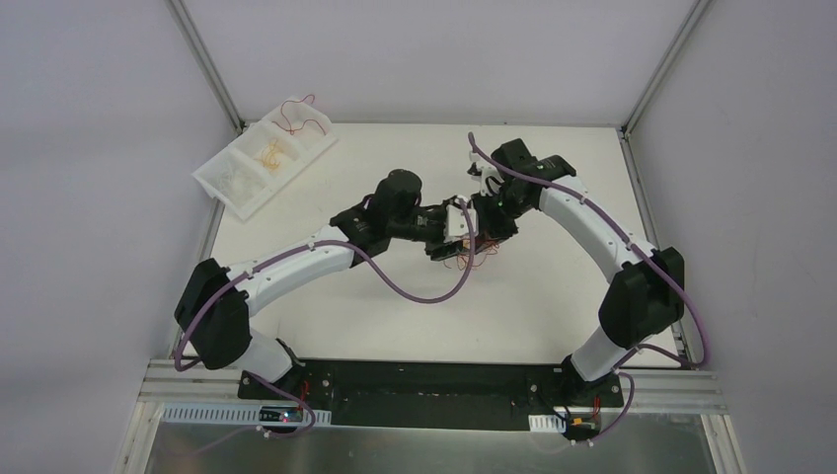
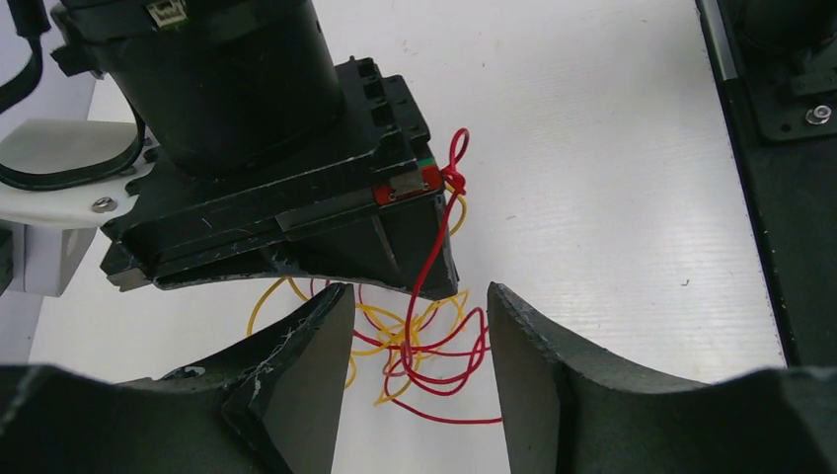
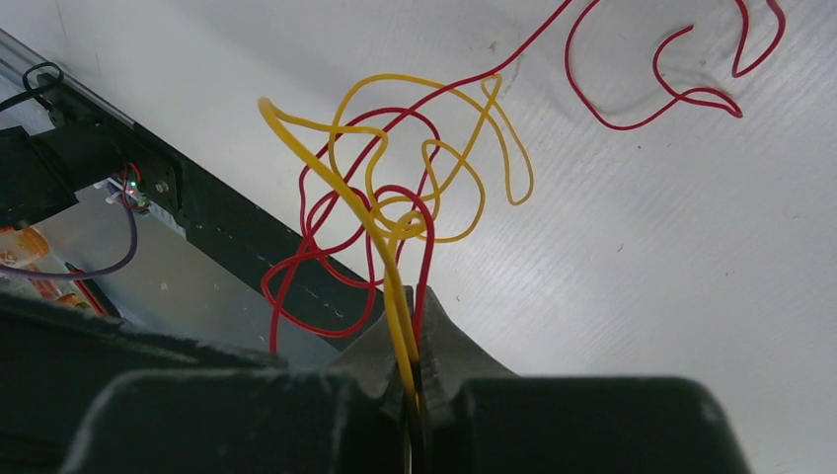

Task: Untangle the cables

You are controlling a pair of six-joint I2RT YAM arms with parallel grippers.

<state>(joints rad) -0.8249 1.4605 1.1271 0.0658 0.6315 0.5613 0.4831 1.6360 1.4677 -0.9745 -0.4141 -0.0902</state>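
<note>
A small tangle of thin red and yellow cables hangs at the table's middle, under the two gripper heads. My right gripper is shut on yellow and red strands of the tangle, which loops out in front of it. In the left wrist view the tangle lies between my left gripper's open fingers, with a red strand running up to the right gripper's body. My left gripper holds nothing. In the top view the left gripper meets the right gripper.
A white divided tray stands at the table's back left, holding pale yellow wire, with a red wire over its far end. Thick purple cables hang from the arms. The black base rail runs along the near edge.
</note>
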